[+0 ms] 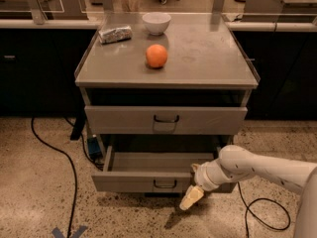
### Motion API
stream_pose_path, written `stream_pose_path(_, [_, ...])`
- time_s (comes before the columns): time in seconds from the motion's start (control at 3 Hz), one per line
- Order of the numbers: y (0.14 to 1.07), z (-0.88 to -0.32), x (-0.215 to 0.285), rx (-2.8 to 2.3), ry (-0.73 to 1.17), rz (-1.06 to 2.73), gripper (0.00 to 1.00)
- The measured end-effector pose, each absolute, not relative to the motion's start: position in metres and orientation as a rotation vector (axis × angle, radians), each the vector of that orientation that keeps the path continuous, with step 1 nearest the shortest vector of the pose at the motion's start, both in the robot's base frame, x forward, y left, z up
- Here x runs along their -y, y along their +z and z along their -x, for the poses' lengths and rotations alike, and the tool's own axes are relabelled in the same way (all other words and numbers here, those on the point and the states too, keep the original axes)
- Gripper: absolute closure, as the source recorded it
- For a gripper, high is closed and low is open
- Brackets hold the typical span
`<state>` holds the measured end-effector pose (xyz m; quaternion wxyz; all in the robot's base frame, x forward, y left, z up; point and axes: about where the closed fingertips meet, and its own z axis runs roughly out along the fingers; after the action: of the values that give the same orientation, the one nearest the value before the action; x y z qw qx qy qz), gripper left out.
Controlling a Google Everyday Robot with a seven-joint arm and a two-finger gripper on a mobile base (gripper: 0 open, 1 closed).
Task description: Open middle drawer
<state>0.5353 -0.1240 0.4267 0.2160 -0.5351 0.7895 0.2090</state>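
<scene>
Two spread fingers (192, 197) hang beside the open middle drawer (138, 181) front.

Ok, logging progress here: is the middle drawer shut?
No, the middle drawer stands pulled out with its tray showing, and the gripper is low by the right end of its front.

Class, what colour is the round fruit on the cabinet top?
The fruit is orange, in the camera view; the gripper hangs by the middle drawer.
</scene>
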Motion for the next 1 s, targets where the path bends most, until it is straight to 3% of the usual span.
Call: stream_pose_path(1.0, [0.425,-0.488,0.129,-2.199,0.763,1.459,0.0])
